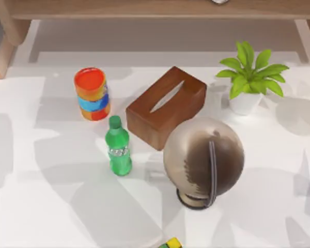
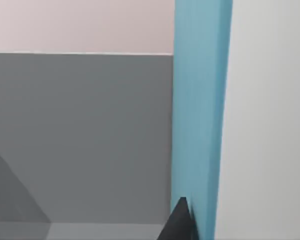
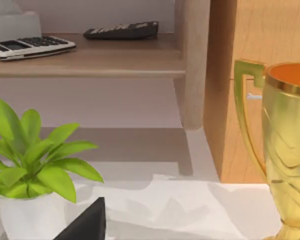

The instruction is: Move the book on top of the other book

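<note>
No book lies among the globe [image 1: 203, 157], tissue box [image 1: 166, 106] and green bottle [image 1: 119, 147] crowding the desk [image 1: 51, 155]; the left wrist view faces an upright blue panel [image 2: 200, 115], possibly a book. Whether either arm's jaws are apart, I cannot tell.

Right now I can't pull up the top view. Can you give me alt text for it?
A white table seen from above holds a globe near the middle, with a brown tissue box behind it and a green bottle standing to its left. A colourful can sits farther left, and a potted plant at the back right.
</note>
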`<state>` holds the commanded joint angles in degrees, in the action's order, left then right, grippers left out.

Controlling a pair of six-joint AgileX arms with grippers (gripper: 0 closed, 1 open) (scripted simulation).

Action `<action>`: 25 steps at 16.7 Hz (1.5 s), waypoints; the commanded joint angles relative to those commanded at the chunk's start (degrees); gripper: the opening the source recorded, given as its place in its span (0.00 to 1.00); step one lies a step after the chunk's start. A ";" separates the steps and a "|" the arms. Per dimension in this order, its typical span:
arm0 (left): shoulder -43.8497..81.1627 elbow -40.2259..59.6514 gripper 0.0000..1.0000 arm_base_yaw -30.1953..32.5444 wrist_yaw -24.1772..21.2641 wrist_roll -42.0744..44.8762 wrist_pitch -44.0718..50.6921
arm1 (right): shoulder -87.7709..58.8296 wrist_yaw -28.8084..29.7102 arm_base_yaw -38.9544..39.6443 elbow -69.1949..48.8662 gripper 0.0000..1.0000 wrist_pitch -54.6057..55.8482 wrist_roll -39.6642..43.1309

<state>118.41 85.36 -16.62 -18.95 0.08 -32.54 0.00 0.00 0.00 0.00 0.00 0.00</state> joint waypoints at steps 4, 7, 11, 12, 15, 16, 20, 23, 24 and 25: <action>-0.08 -0.01 0.00 -0.15 0.03 0.09 0.02 | 0.00 0.00 0.00 0.00 1.00 0.00 0.00; -1.55 -0.56 0.00 -0.80 0.09 0.48 0.21 | 0.00 0.00 0.00 0.00 1.00 0.00 0.00; -2.76 -1.63 0.00 -0.56 -0.34 0.11 1.09 | 0.00 0.00 0.00 0.00 1.00 0.00 0.00; -2.76 -1.63 0.00 -0.56 -0.34 0.11 1.09 | 0.00 0.00 0.00 0.00 1.00 0.00 0.00; -2.51 -1.41 0.00 -0.60 -0.30 0.21 1.03 | 0.00 0.00 0.00 0.00 1.00 0.00 0.00; -2.88 -1.56 0.00 -0.61 -0.44 0.76 1.08 | 0.00 0.00 0.00 0.00 1.00 0.00 0.00; -7.19 -3.39 0.00 -1.57 -2.29 8.74 1.84 | 0.00 0.00 0.00 0.00 1.00 0.00 0.00; -11.85 -6.05 0.00 -4.20 -4.58 19.80 2.90 | 0.00 0.00 0.00 0.00 1.00 0.00 0.00; -13.44 -7.24 0.00 -5.42 -5.45 24.18 3.35 | 0.00 0.00 0.00 0.00 1.00 0.00 0.00; -15.01 -8.55 0.00 -6.78 -6.36 28.82 3.83 | 0.00 0.00 0.00 0.00 1.00 0.00 0.00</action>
<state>103.40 76.81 -23.40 -25.31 28.90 -28.71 0.00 0.00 0.00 0.00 0.00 0.00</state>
